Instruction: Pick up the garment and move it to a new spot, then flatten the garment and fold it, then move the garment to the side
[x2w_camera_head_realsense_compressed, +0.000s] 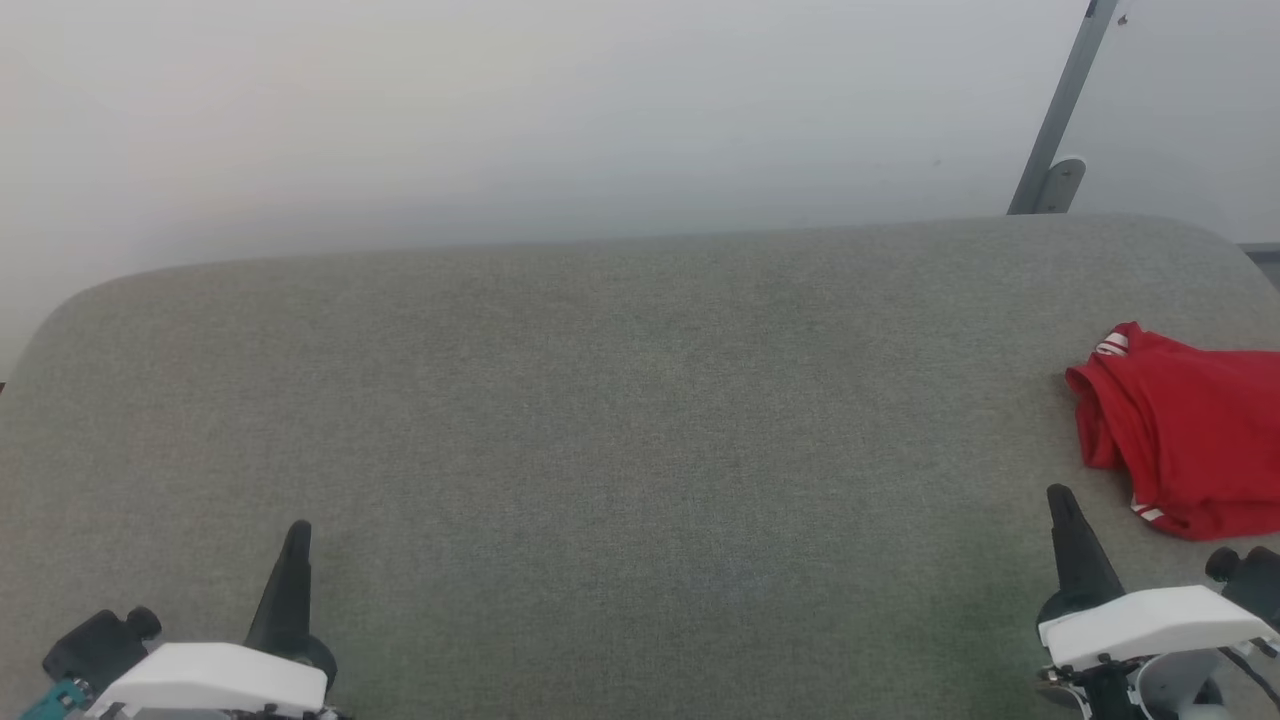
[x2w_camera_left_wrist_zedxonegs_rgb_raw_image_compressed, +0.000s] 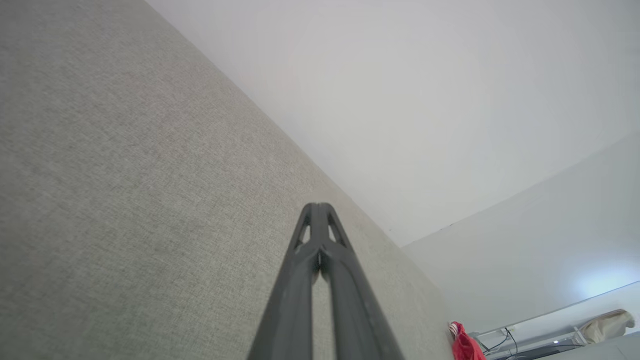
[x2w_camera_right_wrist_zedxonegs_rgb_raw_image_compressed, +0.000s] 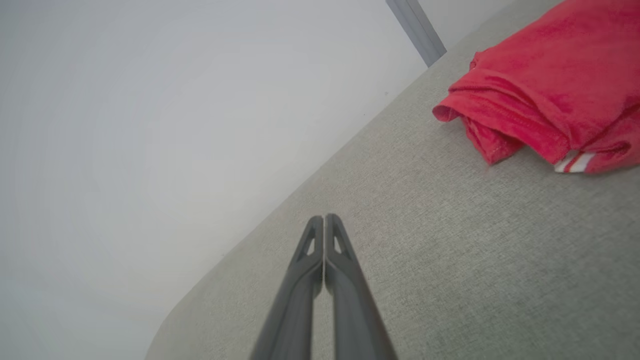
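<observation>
The garment (x2w_camera_head_realsense_compressed: 1185, 430) is a red shirt lying folded at the right edge of the grey table (x2w_camera_head_realsense_compressed: 620, 400), with red-and-white striped trim peeking out at two spots. The right wrist view shows the garment (x2w_camera_right_wrist_zedxonegs_rgb_raw_image_compressed: 545, 85) at upper right, and it appears as a small red shape (x2w_camera_left_wrist_zedxonegs_rgb_raw_image_compressed: 466, 345) in the left wrist view. My right gripper (x2w_camera_head_realsense_compressed: 1060, 497) sits near the front edge, just short of the shirt and apart from it, shut on nothing. My left gripper (x2w_camera_head_realsense_compressed: 298, 530) rests at the front left, fingers pressed together and empty.
A grey metal post (x2w_camera_head_realsense_compressed: 1060, 110) rises behind the table's far right corner against a pale wall. The grey fabric surface stretches wide between my two grippers. Cables and a low shelf (x2w_camera_left_wrist_zedxonegs_rgb_raw_image_compressed: 550, 335) show far off in the left wrist view.
</observation>
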